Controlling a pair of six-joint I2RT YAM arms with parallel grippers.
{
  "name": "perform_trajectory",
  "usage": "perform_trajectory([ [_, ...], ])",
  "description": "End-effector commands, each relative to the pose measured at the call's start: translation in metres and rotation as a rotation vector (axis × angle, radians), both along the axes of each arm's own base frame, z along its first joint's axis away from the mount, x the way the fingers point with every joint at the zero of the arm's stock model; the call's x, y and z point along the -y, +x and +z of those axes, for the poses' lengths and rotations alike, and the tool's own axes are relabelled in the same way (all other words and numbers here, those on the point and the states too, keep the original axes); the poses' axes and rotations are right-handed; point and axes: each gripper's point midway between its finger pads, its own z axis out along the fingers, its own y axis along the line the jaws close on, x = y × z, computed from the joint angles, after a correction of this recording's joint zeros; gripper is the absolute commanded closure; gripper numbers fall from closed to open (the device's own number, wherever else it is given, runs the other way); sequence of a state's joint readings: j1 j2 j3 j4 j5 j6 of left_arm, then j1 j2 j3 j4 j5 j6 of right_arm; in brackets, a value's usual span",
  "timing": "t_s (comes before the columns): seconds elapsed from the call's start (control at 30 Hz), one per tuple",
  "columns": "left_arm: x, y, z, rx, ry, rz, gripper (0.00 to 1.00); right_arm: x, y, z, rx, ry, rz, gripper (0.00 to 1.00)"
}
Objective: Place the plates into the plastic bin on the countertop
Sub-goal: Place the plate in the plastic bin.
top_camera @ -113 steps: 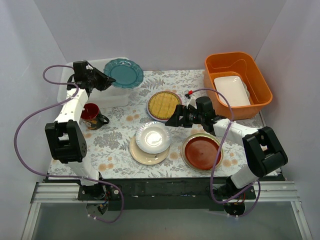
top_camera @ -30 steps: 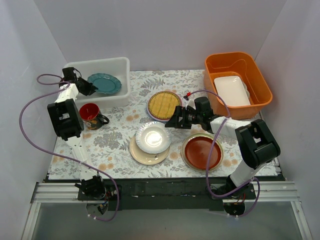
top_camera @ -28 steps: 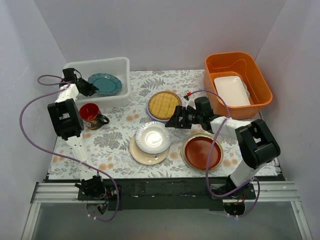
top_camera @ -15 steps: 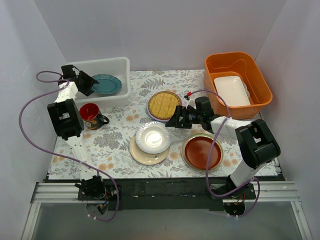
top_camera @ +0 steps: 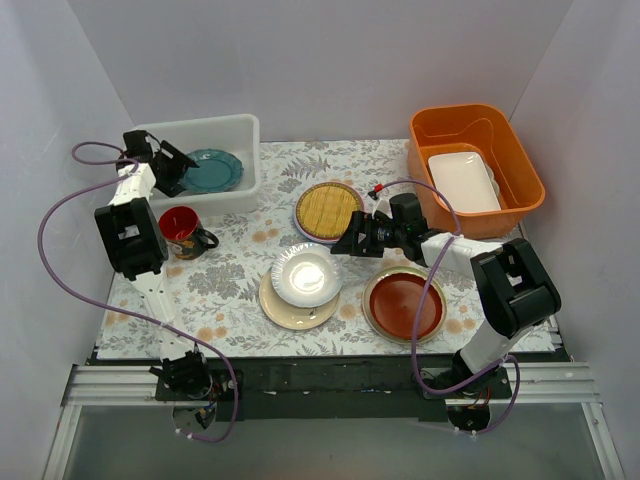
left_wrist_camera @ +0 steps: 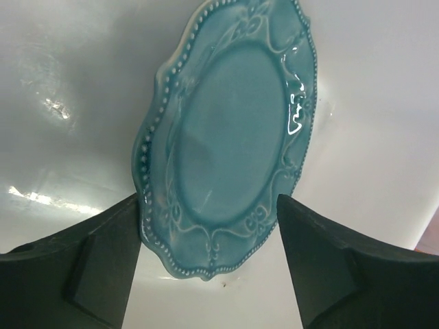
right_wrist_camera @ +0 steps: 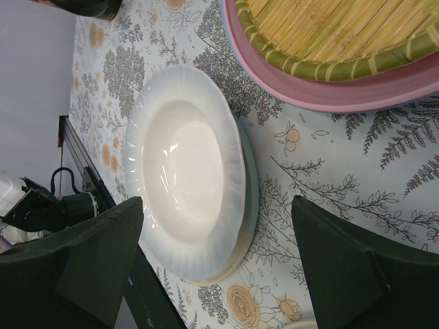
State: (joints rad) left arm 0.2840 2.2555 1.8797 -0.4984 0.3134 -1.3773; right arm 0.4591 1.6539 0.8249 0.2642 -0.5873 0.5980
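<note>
step in hand, as judged: release of the teal scalloped plate (left_wrist_camera: 233,137) into the plastic bin (top_camera: 238,128) and retreat of the left gripper (left_wrist_camera: 209,205).

1. the plate lies inside the bin, a little right of its middle. whether it sits fully flat on the floor cannot be told.
2. the left jaws stand wide apart, one finger at each side of the plate's near rim. contact with the rim cannot be ruled out.
3. keep the jaws apart and lift straight back along the approach line. do not sweep sideways, or a finger may drag the beaded edge.
4. clear the bin's rolled rim before swinging towards the countertop (top_camera: 235,290).

pose: the left arm reaches far back and left, its wrist angled down over the bin's left wall. the right arm lies low across the countertop. the right gripper (right_wrist_camera: 218,205) hovers with jaws wide apart, just beside the pale ribbed plate (right_wrist_camera: 185,164), which tops a short stack near the woven-bamboo plate (right_wrist_camera: 329,27).
</note>
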Motion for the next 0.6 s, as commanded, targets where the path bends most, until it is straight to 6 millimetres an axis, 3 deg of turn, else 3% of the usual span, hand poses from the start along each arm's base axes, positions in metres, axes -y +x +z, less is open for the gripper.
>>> perform_trajectory([
  [0.0,-0.005,0.003,0.040,0.063,0.071,0.006,0.21,-0.005,0.009,0.028,0.086,0.041,0.016,0.05],
  [0.23,-0.014,-0.002,0.036,0.029,0.132,0.003,0.09,-0.004,0.008,0.032,0.092,0.042,0.017,0.05],
  [0.57,-0.019,-0.006,0.059,0.054,0.213,0.017,0.03,-0.005,0.006,0.037,0.110,0.056,0.030,0.05],
])
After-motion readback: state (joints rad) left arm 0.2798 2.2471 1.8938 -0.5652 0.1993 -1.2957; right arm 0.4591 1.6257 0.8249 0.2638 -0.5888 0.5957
